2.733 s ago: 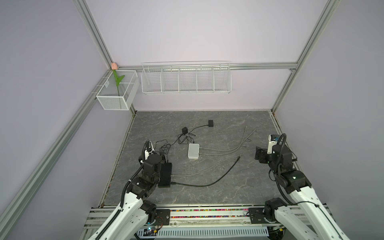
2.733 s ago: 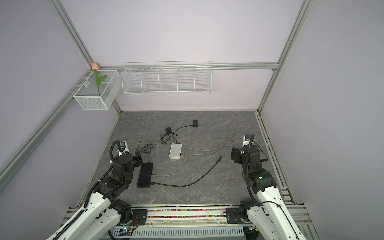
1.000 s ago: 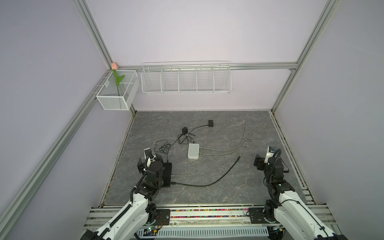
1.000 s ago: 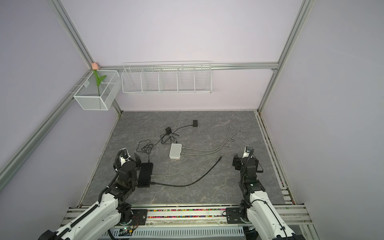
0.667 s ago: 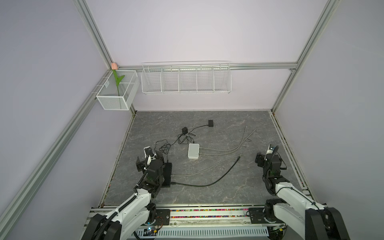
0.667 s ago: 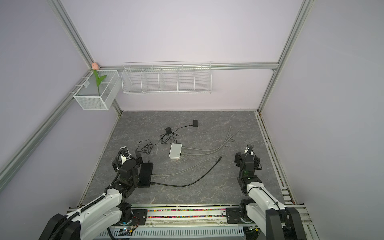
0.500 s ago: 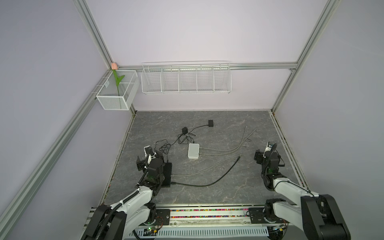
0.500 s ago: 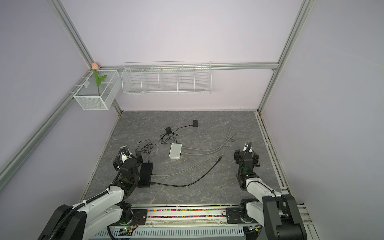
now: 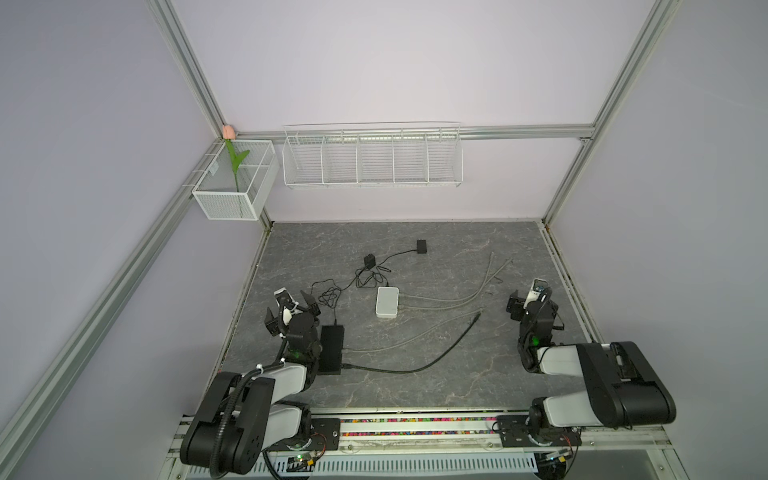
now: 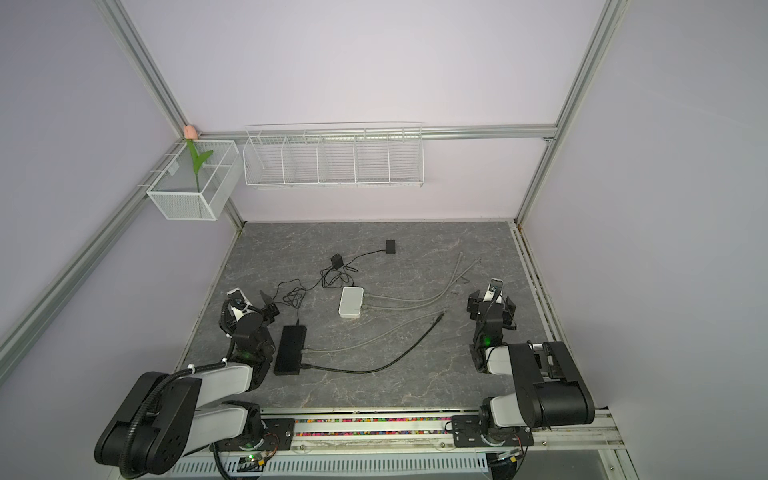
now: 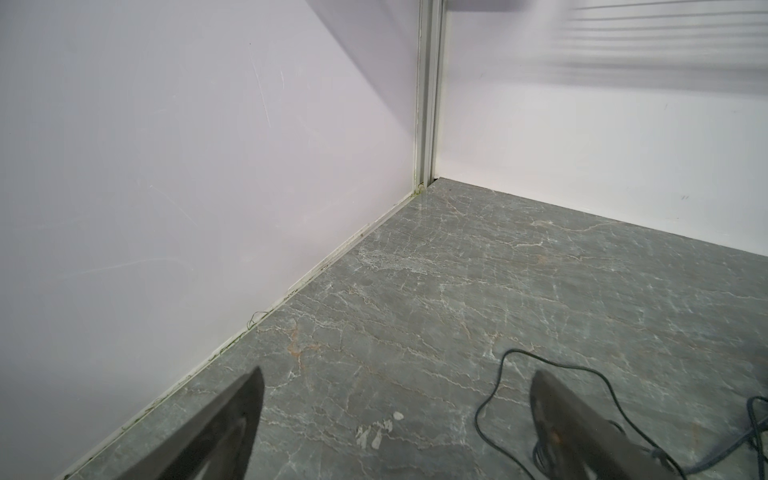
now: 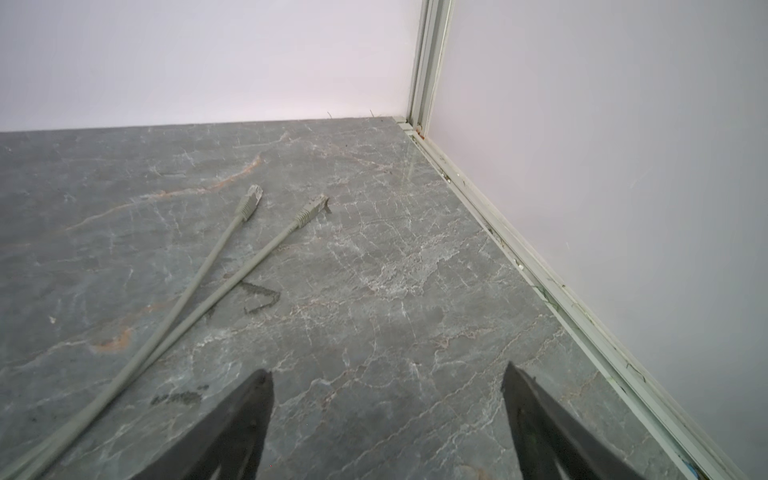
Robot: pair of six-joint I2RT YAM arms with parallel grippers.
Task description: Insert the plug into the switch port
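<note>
A flat black box, which I take for the switch [image 9: 331, 349] [image 10: 290, 350], lies at the front left in both top views. A grey cable and a black cable [image 9: 415, 368] run into its right side. The black cable's free plug [image 9: 476, 318] lies mid-table. My left gripper [image 9: 290, 311] [image 10: 247, 313] [image 11: 399, 374] stands open and empty just left of the box, apart from it. My right gripper [image 9: 532, 301] [image 10: 491, 303] [image 12: 387, 370] is open and empty near the right wall.
A white box [image 9: 387, 302] holds two grey cables whose plugs [image 12: 249, 203] [image 12: 311, 210] lie ahead of the right gripper. A thin black cord [image 11: 498, 395] and small black adapters [image 9: 422, 246] lie further back. Wire baskets [image 9: 372, 158] hang on the back wall.
Both arms have folded back toward the front rail. The left gripper has come away from the black box and opened wider. The right gripper stayed open.
</note>
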